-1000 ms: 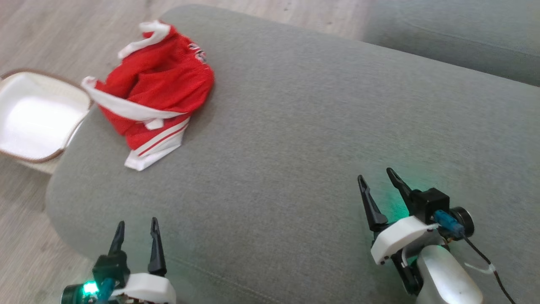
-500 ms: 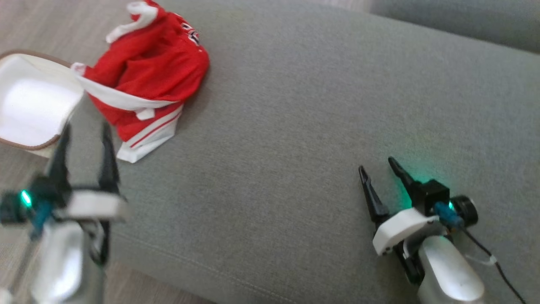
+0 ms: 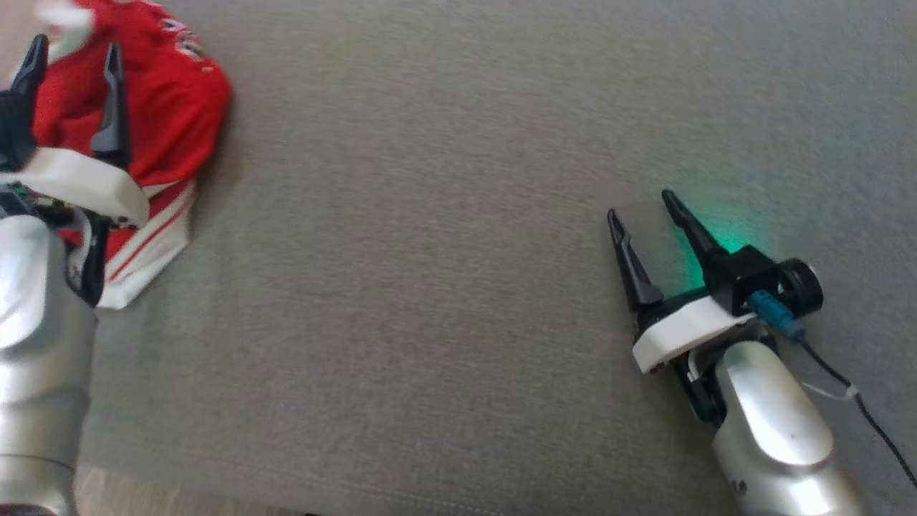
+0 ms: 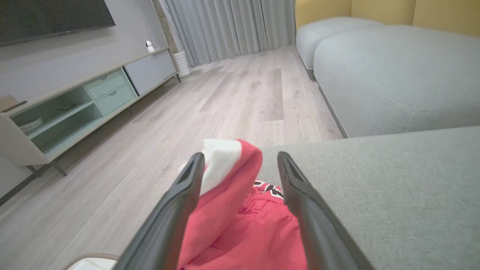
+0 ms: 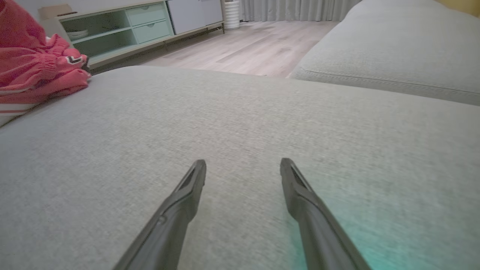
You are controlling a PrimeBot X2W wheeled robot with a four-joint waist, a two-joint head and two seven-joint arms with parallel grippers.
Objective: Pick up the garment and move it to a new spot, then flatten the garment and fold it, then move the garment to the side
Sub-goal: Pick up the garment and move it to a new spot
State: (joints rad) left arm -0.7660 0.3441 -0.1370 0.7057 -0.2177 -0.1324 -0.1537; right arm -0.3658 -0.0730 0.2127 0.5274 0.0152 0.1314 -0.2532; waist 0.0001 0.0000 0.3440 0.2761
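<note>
Grey sofa cushion, seen from the head camera, with wooden floor beyond its near edge. Red-and-white garment: a crumpled heap at the cushion's far left corner, close to the edge. Left claw: jaws wide and empty, poised over the heap. In the left wrist view a raised fold with a white band stands between the two fingers, and I cannot tell whether the finger on that view's left touches it. Right claw: jaws wide and empty, low over bare cushion, well apart from the garment. I judge the step in hand to be the first pick-up, not yet made.

Hazards, as I read them from my station:
(a) Closing on the raised fold alone may catch only one layer, so the cloth could slide out on the lift.
(b) The heap lies near the edge, so a sideways nudge from a finger before the jaws close could push it off onto the floor.
(c) Going too deep could pinch the cushion cover along with the cloth.
(d) The head view is blurred at this corner and cuts the heap off, so I must judge depth mainly from the wrist view
</note>
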